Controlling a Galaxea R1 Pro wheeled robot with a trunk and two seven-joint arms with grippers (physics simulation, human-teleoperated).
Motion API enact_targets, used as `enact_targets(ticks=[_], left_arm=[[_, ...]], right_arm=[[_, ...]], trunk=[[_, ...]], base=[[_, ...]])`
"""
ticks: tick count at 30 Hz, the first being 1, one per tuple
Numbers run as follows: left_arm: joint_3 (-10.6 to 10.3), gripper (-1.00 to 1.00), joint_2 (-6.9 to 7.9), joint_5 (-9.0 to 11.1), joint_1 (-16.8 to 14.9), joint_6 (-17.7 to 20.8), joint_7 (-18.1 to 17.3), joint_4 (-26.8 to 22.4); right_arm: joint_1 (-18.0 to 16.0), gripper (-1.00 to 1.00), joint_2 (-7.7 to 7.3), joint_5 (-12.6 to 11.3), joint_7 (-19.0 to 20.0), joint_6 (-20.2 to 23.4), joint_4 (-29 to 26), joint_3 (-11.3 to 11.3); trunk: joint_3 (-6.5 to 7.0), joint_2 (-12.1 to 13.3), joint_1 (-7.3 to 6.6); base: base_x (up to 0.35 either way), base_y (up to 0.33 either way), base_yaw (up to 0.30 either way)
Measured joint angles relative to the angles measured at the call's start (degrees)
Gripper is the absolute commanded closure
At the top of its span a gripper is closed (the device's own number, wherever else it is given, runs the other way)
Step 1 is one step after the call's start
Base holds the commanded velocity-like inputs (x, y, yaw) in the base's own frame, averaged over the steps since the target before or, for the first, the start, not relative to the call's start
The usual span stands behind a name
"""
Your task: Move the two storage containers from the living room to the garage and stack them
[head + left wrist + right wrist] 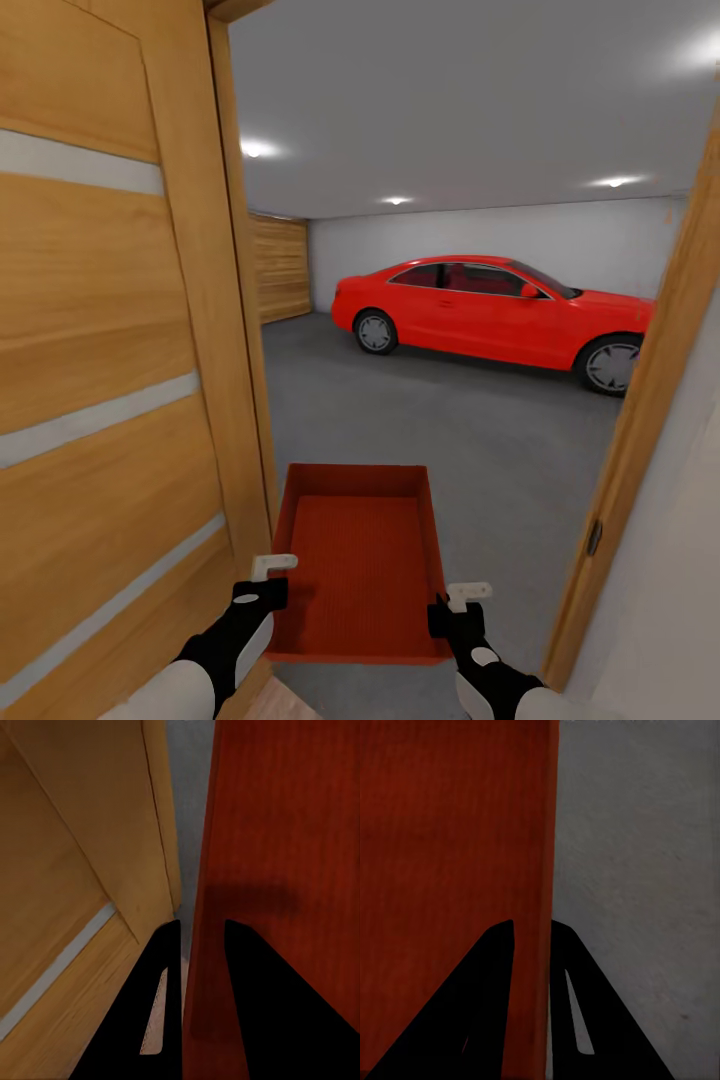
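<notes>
Left tool and right tool each clamp a side wall of the storage container in the garage doorway

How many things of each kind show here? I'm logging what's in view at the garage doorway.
Orange-red storage container: 1
Red car: 1
Slatted wood door: 1
Robot hands, left hand and right hand, each clamped on a container side wall: 2
Total: 5
</notes>
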Motion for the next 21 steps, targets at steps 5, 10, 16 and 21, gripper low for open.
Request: enact_targets(ticks=[5, 10, 16, 21], left_arm=[[0.0, 1.0, 0.0, 0.0, 0.0, 0.0, 0.0, 0.0], [0.0, 1.0, -0.01, 0.0, 0.0, 0.0, 0.0, 0.1], [0.0, 1.0, -0.01, 0.0, 0.0, 0.0, 0.0, 0.1], [0.1, 1.0, -0.07, -0.1, 0.0, 0.0, 0.0, 0.1]], right_arm=[[0.0, 1.0, 0.0, -0.1, 0.0, 0.0, 0.0, 0.1], [0.0, 1.0, 0.0, -0.1, 0.0, 0.0, 0.0, 0.1], [0.0, 1.0, 0.0, -0.1, 0.0, 0.0, 0.0, 0.1], [0.0, 1.0, -0.02, -0.1, -0.1, 0.0, 0.0, 0.1]], trunk=[[0.0, 0.0, 0.0], [0.0, 0.0, 0.0], [0.0, 0.0, 0.01], [0.0, 0.0, 0.01]], base=[[0.292, 0.225, -0.003], [0.281, 0.247, -0.125], [0.26, 0.261, -0.22], [0.25, 0.266, -0.237]])
